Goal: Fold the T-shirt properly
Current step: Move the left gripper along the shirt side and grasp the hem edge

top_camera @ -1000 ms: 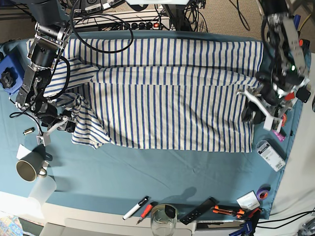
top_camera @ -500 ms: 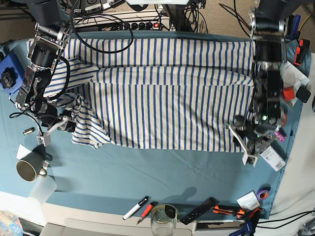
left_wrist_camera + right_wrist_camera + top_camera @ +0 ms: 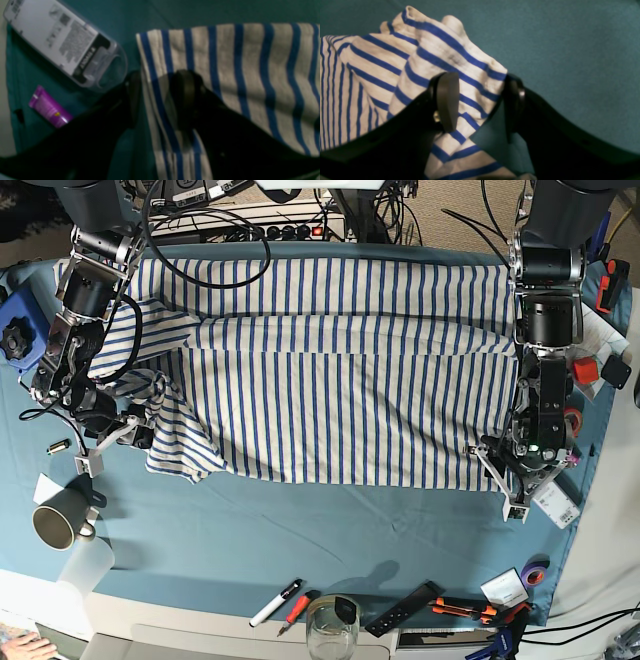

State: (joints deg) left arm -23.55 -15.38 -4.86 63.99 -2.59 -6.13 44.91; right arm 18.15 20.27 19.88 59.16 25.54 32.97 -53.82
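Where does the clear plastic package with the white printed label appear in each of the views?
Base: clear plastic package at the right edge, just below the left gripper.
Left wrist: package at upper left.
Right wrist: not in view.
Shared landmark: the T-shirt corner beside it.

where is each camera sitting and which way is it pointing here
Base: overhead, looking straight down at the teal table cloth and the white blue-striped cotton T-shirt; both arms show, left gripper at image right, right gripper at image left.
Left wrist: on the left arm, looking down past its open gripper, which straddles the shirt's corner edge.
Right wrist: on the right arm, looking down past its open gripper at bunched shirt fabric.
Shared: all three show the shirt and cloth.
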